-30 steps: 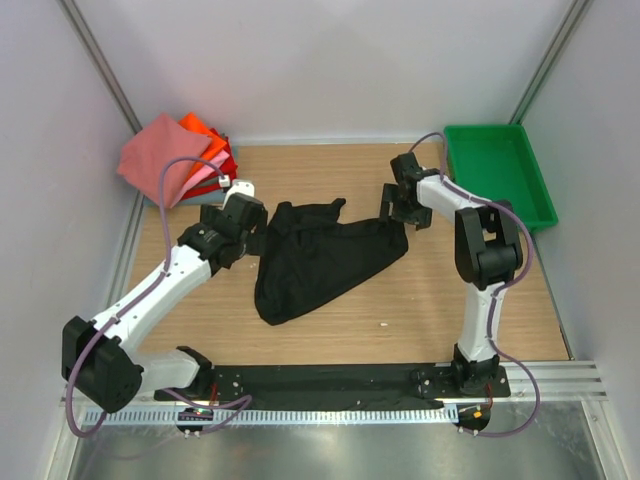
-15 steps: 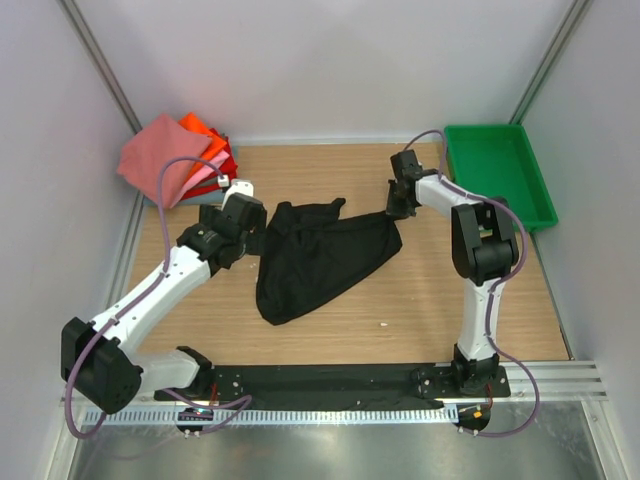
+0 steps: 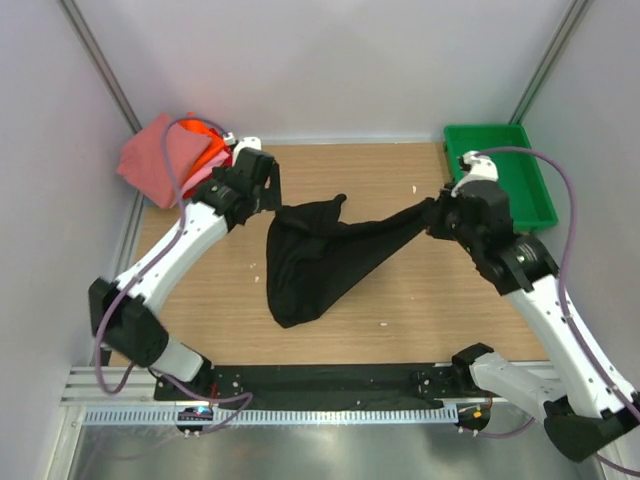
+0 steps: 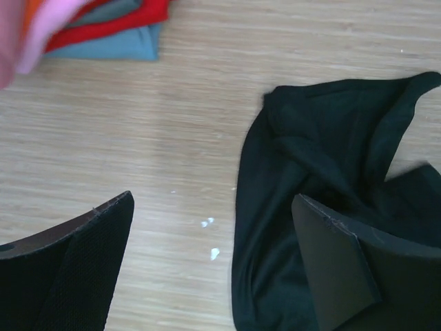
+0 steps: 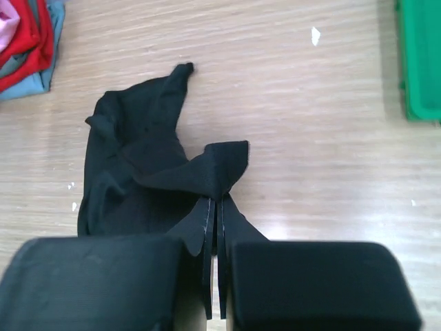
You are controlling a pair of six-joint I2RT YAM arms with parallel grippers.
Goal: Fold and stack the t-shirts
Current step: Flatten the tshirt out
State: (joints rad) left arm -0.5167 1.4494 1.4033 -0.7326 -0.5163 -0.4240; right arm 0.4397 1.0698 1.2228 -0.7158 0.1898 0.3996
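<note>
A crumpled black t-shirt (image 3: pixel 318 262) lies mid-table, with one corner pulled up and out to the right. My right gripper (image 3: pixel 433 216) is shut on that corner; in the right wrist view the jaws (image 5: pixel 216 201) pinch a fold of the black t-shirt (image 5: pixel 134 165). My left gripper (image 3: pixel 271 204) is open above the shirt's upper left edge, holding nothing. In the left wrist view it (image 4: pixel 213 258) straddles bare wood and the edge of the black t-shirt (image 4: pixel 324 155). Folded t-shirts (image 3: pixel 172 155) in salmon-pink, orange, red and pale pink are stacked at the back left.
A green plastic tray (image 3: pixel 503 176) stands at the back right, just behind the right arm, and its edge (image 5: pixel 418 62) shows in the right wrist view. The stack's corner (image 4: pixel 103 24) lies close behind the left gripper. White walls enclose the table. Small white specks (image 4: pixel 212 238) dot the wood.
My right gripper has shut on the shirt's right corner and drawn it to the right, stretching the cloth. The left arm has swung back toward the folded stack, still open.
</note>
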